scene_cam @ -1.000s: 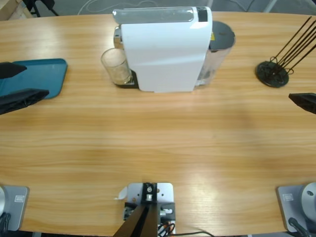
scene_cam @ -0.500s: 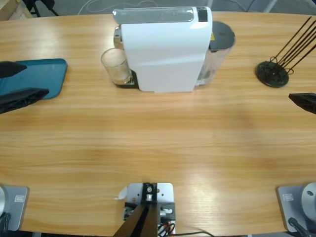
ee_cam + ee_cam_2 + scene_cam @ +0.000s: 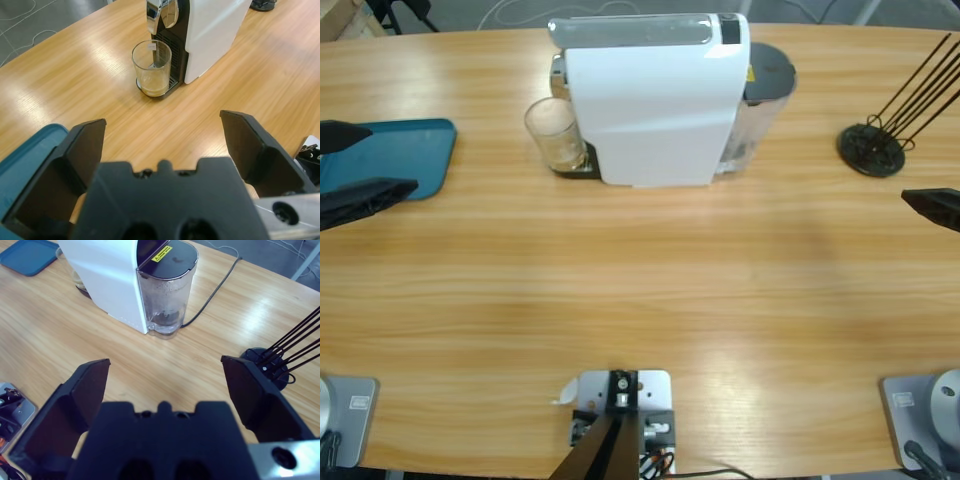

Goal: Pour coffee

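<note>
- Coffee (image 3: 154, 85): a shallow pale amber layer in the bottom of a clear glass (image 3: 151, 67). The glass stands upright on the drip stand of the white machine (image 3: 655, 100), under its spout, on the machine's left side in the high view.
- Left hand (image 3: 162, 145): jaws spread wide, holding nothing. It hangs over the desk (image 3: 640, 290) at the left edge in the high view, partly above the blue tray (image 3: 415, 155), and looks straight toward the glass, well apart from it.
- Right hand (image 3: 165, 385): jaws spread wide, holding nothing. Only one black tip of it shows at the right edge in the high view. It faces the machine's tank end, well apart from it.
- Machine's clear water tank (image 3: 165, 295) has a dark lid with a yellow label. A black cable (image 3: 212, 287) runs from behind it across the desk.
- Black wire rack (image 3: 873, 148) with thin rods stands near the right hand, toward the desk's far right.
</note>
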Robot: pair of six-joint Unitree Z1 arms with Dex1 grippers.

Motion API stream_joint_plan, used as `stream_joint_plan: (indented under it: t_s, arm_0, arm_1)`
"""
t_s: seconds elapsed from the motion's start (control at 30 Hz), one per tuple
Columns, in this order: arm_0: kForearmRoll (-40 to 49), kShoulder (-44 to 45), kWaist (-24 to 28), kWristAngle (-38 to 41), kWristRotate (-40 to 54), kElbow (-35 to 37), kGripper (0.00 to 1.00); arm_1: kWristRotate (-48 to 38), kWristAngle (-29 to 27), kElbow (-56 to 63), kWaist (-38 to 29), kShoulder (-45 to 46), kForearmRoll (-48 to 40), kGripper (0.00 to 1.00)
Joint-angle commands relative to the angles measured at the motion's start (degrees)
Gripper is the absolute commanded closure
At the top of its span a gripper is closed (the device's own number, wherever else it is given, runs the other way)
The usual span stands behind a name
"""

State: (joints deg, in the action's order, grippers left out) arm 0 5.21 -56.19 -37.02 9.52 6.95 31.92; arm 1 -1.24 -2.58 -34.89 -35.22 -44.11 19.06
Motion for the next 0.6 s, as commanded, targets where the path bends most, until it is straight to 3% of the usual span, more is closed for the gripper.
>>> stream_joint_plan:
  t_s: [0.03, 0.17, 0.37, 0.43, 0.5, 0.6]
  arm_0:
    - [3.7, -1.6, 2.2, -0.2, 9.2, 1.8, 0.000]
    - [1.6, -4.1, 2.4, 4.9, 4.5, 1.6, 0.000]
    - [0.7, -2.7, 2.8, -1.3, -10.2, 4.0, 0.003]
    - [1.4, -3.2, 3.1, -6.3, -8.6, 5.6, 0.048]
    - [1.9, -5.8, 3.5, -5.0, -6.0, 7.0, 0.120]
    - [2.9, -6.7, 3.8, -4.3, -3.4, 7.5, 0.057]
  arm_1:
    - [-0.7, 0.6, 1.6, -0.5, 0.5, 0.5, 0.000]
    - [-0.7, 1.1, 1.6, -0.5, -0.4, 0.5, 0.000]
    - [-0.7, 1.8, 1.6, -0.6, -0.6, 0.8, 0.000]
    - [-0.7, 1.8, 1.6, -0.8, -1.0, 0.8, 0.000]
    - [-0.7, 2.0, 1.7, -1.0, -2.1, 0.4, 0.000]
    - [-0.6, 1.8, 2.0, -1.1, -2.0, 0.0, 0.000]
